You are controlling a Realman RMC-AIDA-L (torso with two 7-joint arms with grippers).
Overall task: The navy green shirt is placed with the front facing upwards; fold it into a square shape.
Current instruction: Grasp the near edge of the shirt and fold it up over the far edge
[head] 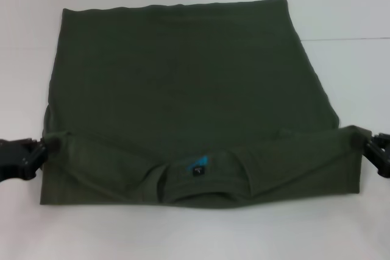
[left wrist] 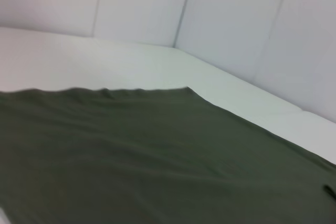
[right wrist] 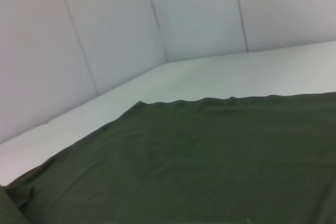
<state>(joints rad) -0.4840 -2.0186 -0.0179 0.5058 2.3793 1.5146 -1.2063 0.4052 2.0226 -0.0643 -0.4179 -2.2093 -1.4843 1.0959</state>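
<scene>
The navy green shirt [head: 177, 83] lies flat on the white table [head: 347, 10]. Its near part is folded over itself, so the collar and the blue neck label [head: 198, 165] face up near the front edge. At the fold's left corner my left gripper [head: 41, 150] pinches the cloth. My right gripper [head: 367, 141] does the same at the fold's right corner. Both corners sit slightly raised. The left wrist view shows the smooth green cloth [left wrist: 147, 156] stretching away, and so does the right wrist view [right wrist: 210, 156]; neither shows fingers.
White table surface surrounds the shirt on all sides. White panel walls [left wrist: 236, 19] close off the back of the table, meeting in a corner [right wrist: 163, 59]. A thin seam line [head: 347, 39] runs across the table at the right.
</scene>
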